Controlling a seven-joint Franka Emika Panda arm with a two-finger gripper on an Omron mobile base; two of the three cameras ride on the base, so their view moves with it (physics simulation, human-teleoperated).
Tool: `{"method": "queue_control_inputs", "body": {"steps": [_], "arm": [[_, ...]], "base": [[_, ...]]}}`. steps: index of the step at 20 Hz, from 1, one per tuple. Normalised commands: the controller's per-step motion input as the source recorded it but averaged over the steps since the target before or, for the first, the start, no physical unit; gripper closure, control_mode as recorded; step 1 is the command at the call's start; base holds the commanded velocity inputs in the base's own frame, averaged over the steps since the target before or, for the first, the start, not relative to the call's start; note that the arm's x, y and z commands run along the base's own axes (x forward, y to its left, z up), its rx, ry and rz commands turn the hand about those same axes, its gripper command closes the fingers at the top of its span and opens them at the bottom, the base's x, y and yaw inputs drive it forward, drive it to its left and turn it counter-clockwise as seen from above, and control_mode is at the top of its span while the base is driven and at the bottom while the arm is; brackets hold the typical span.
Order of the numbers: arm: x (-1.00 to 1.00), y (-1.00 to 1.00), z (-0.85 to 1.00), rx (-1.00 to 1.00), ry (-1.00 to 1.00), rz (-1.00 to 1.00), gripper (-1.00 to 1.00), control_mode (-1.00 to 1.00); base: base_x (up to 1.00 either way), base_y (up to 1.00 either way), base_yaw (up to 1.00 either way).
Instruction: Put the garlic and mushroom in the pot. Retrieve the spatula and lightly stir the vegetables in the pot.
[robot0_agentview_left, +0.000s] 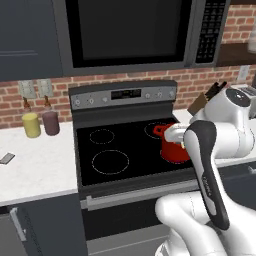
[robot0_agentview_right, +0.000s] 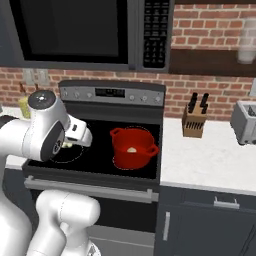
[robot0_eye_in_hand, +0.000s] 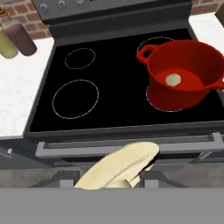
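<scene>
The gripper (robot0_eye_in_hand: 114, 181) pinches the mushroom (robot0_eye_in_hand: 122, 168) above the stove's front edge, left of the pot (robot0_eye_in_hand: 183, 74), which stands on the right front burner with the garlic (robot0_eye_in_hand: 173, 79) inside. The carry should end squarely over the rim before a low release. The fingertips show on both sides of the mushroom; the spatula cannot be made out.

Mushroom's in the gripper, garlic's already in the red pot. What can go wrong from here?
1. The pale tan capped mushroom sticks out sideways between the dark finger tips of the gripper; the hold may be off-centre, so it could slip during the carry.
2. The round bright red pot sits off to one side of the hand; an early release would likely drop the mushroom onto the black glass cooktop.
3. The small round beige garlic bulb lies mid-pot; a hard drop might knock it.
</scene>
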Motion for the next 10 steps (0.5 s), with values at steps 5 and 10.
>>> {"method": "queue_control_inputs", "body": {"steps": [5, 10], "arm": [[0.0, 0.0, 0.0, 0.0, 0.0, 0.0, 1.0, 1.0], [0.49, -0.01, 0.0, 0.0, 0.19, 0.0, 1.0, -1.0]], "base": [[0.55, -0.69, 0.0], [0.13, -0.07, 0.0]]}}
